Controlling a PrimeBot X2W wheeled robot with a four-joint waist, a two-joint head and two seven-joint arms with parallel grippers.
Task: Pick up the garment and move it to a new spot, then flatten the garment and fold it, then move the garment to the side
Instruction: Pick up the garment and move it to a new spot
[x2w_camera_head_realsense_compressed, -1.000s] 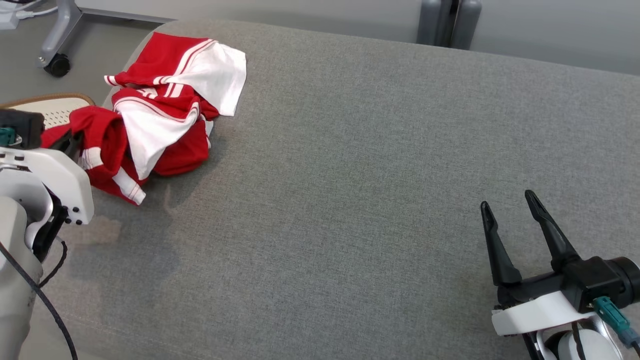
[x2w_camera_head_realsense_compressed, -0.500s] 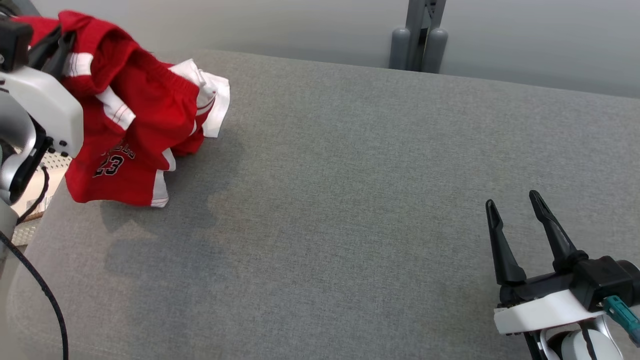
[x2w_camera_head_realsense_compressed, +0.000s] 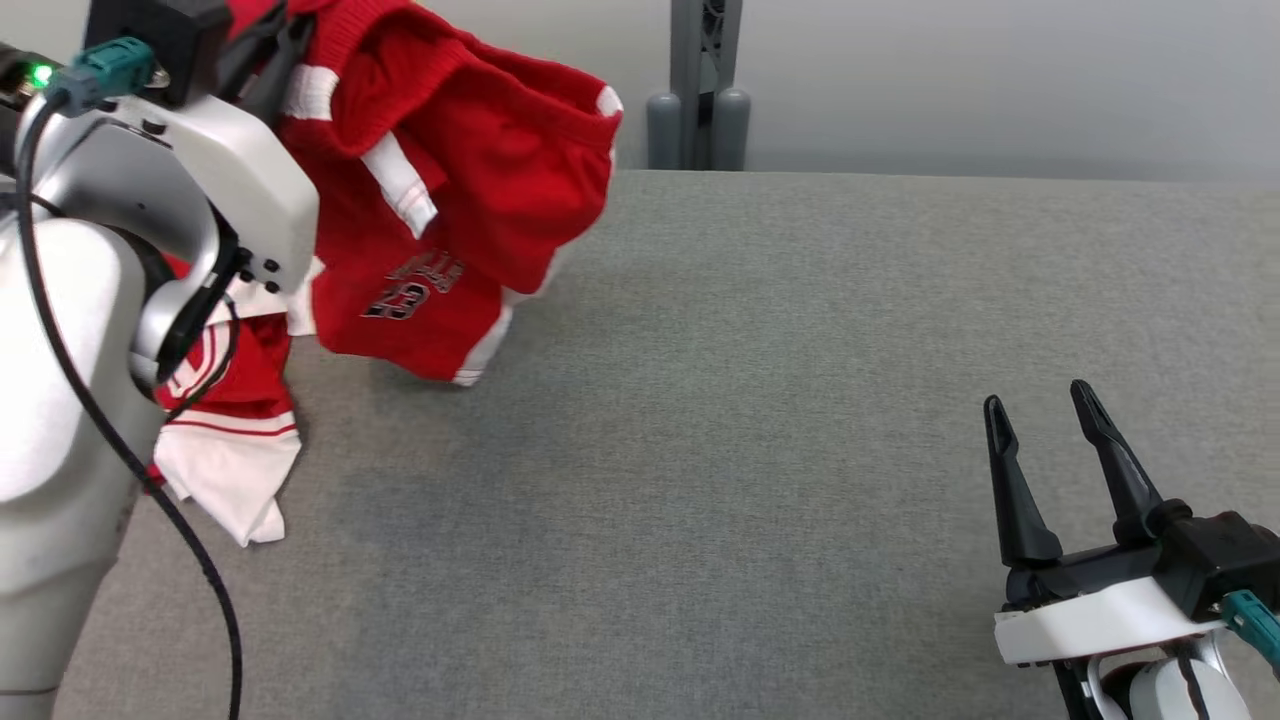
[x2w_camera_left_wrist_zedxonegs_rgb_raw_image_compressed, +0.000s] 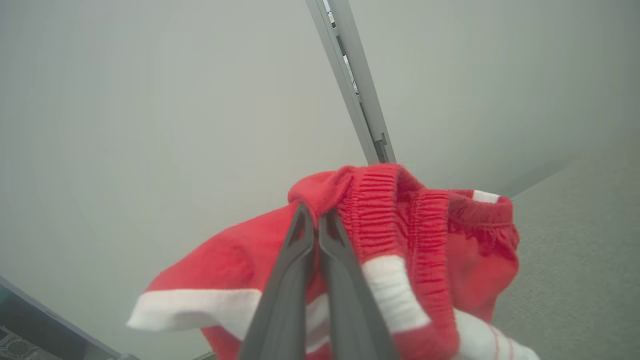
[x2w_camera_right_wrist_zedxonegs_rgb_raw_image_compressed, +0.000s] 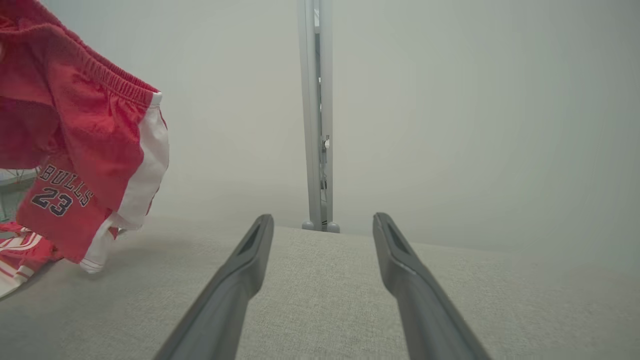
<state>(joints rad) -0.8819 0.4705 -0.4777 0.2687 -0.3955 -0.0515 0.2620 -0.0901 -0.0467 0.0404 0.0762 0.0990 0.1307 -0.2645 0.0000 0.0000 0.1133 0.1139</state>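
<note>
The garment (x2w_camera_head_realsense_compressed: 470, 200) is a pair of red shorts with white side stripes and "BULLS 23" print, hanging in the air above the far left of the grey padded surface (x2w_camera_head_realsense_compressed: 750, 450). My left gripper (x2w_camera_left_wrist_zedxonegs_rgb_raw_image_compressed: 314, 212) is shut on its elastic waistband, and the cloth droops below the fingers. From the right wrist view the shorts (x2w_camera_right_wrist_zedxonegs_rgb_raw_image_compressed: 85, 150) hang at the left, their hem just above the surface. My right gripper (x2w_camera_head_realsense_compressed: 1038, 398) rests low at the near right, open and holding nothing, far from the shorts.
A second red and white piece of clothing (x2w_camera_head_realsense_compressed: 230, 440) lies crumpled on the surface under my left arm. A grey upright post (x2w_camera_head_realsense_compressed: 698, 90) stands against the pale wall behind the surface's far edge.
My left gripper has lifted the shorts off the pile and carried them up and rightward. The head view has tilted and shifted. The right gripper has moved a little, still open.
</note>
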